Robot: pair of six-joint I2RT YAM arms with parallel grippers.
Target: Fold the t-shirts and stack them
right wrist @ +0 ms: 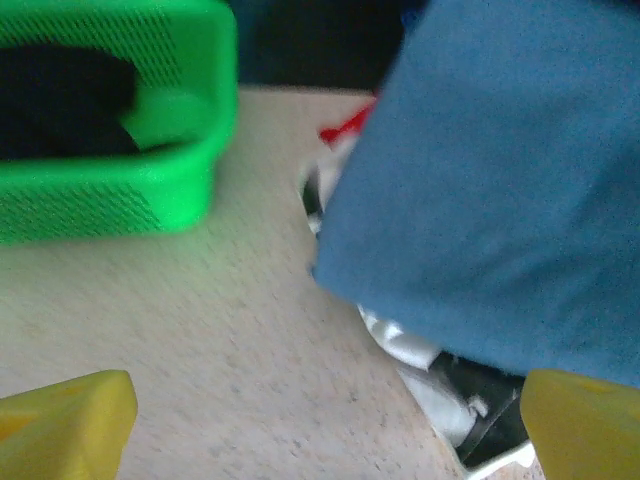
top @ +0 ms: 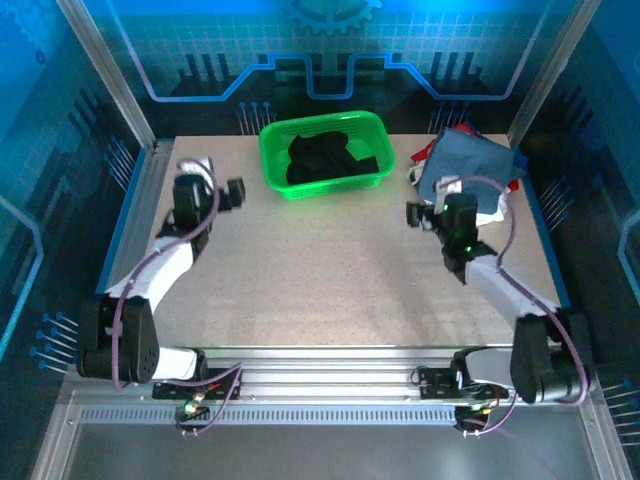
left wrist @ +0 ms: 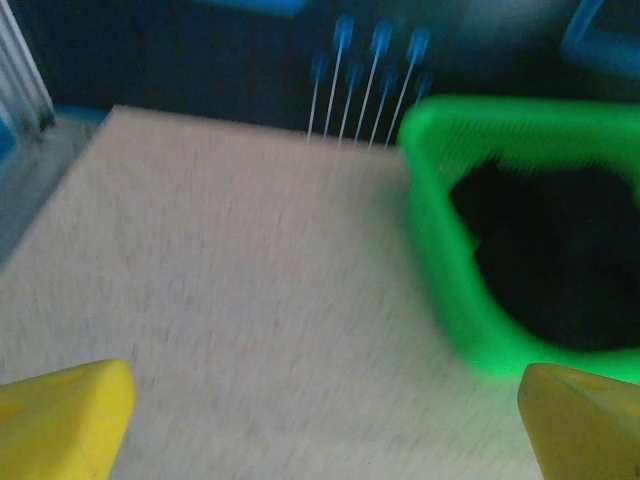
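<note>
The black t-shirt (top: 325, 155) lay crumpled inside the green mesh basket (top: 272, 160) at the far middle of the table (top: 330, 270). In the left wrist view, which was blurred, it showed as a dark mass (left wrist: 560, 260) within the basket's rim (left wrist: 440, 270). In the right wrist view it filled the basket's left part (right wrist: 60, 100) behind the front wall (right wrist: 150, 190).

Near the far right corner sat a pile of the other tees. The slate-blue t-shirt (top: 470, 165) lay on top and covered most of the pile (right wrist: 500, 170). A bit of the red t-shirt (top: 425, 150) stuck out at the side facing the basket (right wrist: 345, 125). The white t-shirt (top: 490, 208) showed beneath the near edge of the blue one (right wrist: 400, 340). The pile stood apart from the basket, with bare tabletop between them.

The left gripper (top: 196, 170) hung over the table's left side, well apart from the basket, its 2 yellow fingers spread wide with only tabletop between them (left wrist: 322, 420). The right gripper (top: 452, 192) hung just in front of the pile, jaws likewise spread wide and holding nothing (right wrist: 322, 425).
</note>
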